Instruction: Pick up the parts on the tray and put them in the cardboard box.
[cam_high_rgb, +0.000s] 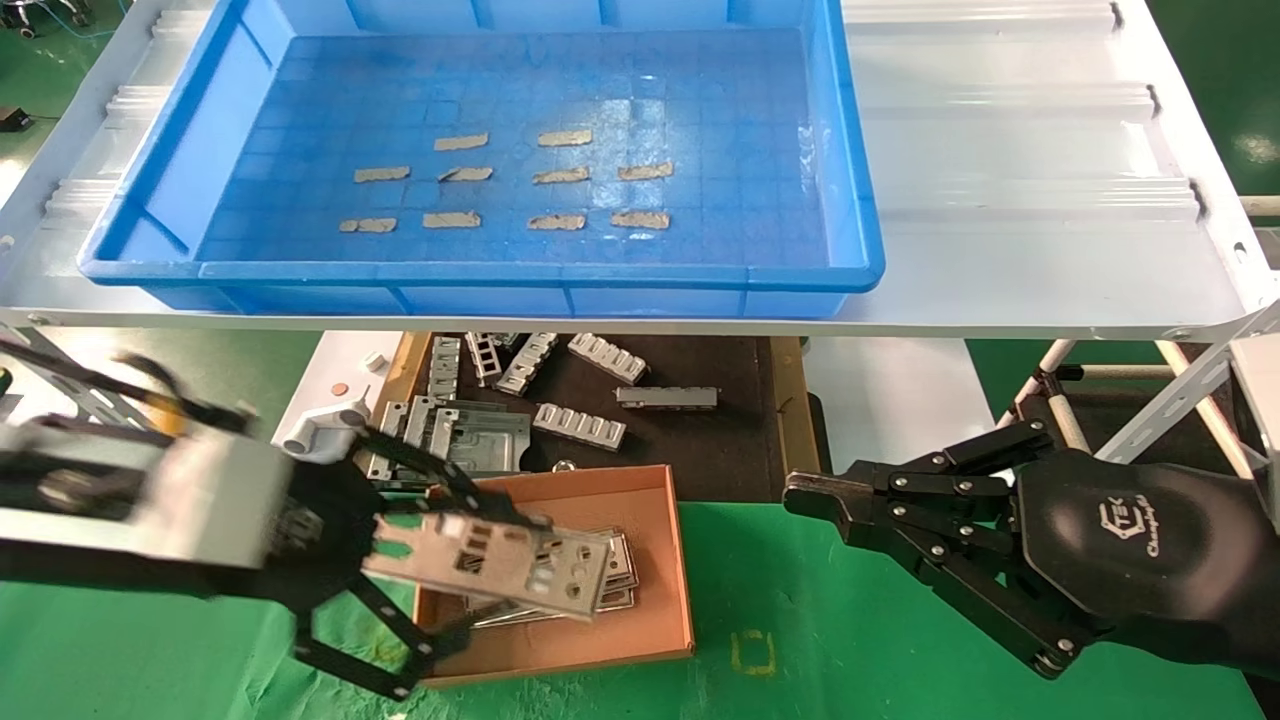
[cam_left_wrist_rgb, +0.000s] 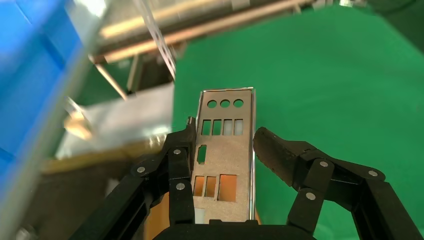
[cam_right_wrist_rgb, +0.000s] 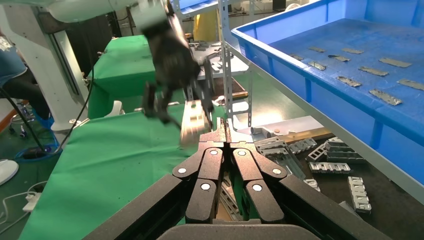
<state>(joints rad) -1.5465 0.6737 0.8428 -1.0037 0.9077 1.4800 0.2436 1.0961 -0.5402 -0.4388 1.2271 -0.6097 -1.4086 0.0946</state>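
1. Closest to the head camera, the left hand (cam_high_rgb: 400, 600) hovered over the near left corner of the cardboard box (cam_high_rgb: 640, 640), its black fingers (cam_left_wrist_rgb: 180, 170) spread wide.
2. One part (cam_high_rgb: 500, 565), a silvery plate with punched rectangular and round cut-outs, lay between those fingers. In the left wrist view the plate (cam_left_wrist_rgb: 227, 155) touched the finger on one side, and the opposite fingertip (cam_left_wrist_rgb: 272, 150) touched its other edge, so the hand was clamped on the plate rather than released around it.
3. Beneath the held plate, more parts (cam_high_rgb: 620, 575) lay stacked flat inside the cardboard box.
4. That box rested on the green tabletop (cam_high_rgb: 850, 650), directly below the left hand.
5. Well apart from the left hand, on the other side of the box, the right hand (cam_high_rgb: 800, 495) hung idle above the green tabletop with its fingers clenched together and nothing between them; the right wrist view showed its fingertips (cam_right_wrist_rgb: 225, 135) pressed tip to tip.
6. Beyond the left hand, ribbed grey brackets (cam_high_rgb: 580, 425) were scattered on a dark wood-edged mat (cam_high_rgb: 740, 440) just behind the box.
7. Farther beyond and above both hands, the blue tray (cam_high_rgb: 860, 200) sat on a white shelf (cam_high_rgb: 1030, 200); its gridded floor carried only short tan tape strips (cam_high_rgb: 560, 175).
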